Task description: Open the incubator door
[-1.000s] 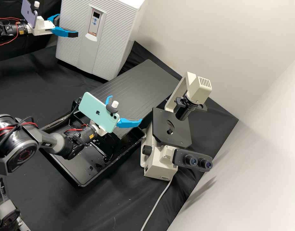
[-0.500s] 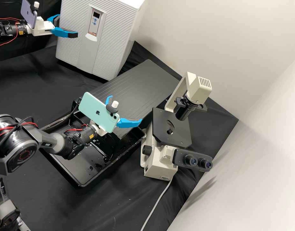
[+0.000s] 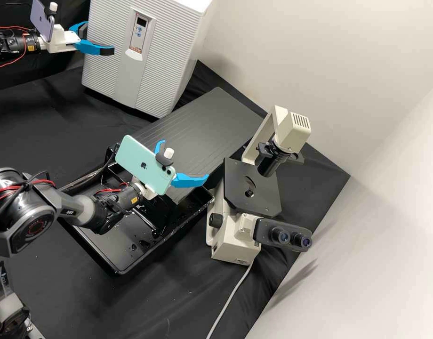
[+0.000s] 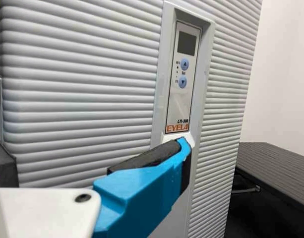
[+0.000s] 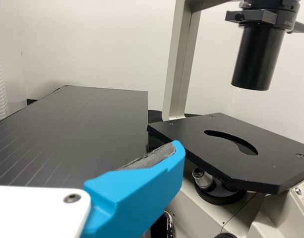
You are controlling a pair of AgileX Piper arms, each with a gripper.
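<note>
The incubator [image 3: 146, 56], pale grey with a ribbed front, stands at the back in the high view; its door [image 3: 103, 70] looks closed. Level with the door's left part, my left gripper [image 3: 100, 39] is open, one finger across the front and the other by the left side edge; contact cannot be told. From the left wrist view, my left gripper [image 4: 94, 153] has one blue finger below the control panel [image 4: 182, 79] on the door [image 4: 82, 89]. Away from the incubator, my right gripper [image 3: 183, 159] stands open and holds nothing, between tray and microscope; in the right wrist view, my right gripper [image 5: 137, 193] shows a blue finger.
A microscope [image 3: 252, 186] stands right of the right gripper. Below that gripper lies a black tray [image 3: 117, 269] with wet spots. A dark ribbed panel [image 3: 212, 122] stretches from near the incubator's foot toward the microscope. A cable [image 3: 229, 300] runs along the cloth.
</note>
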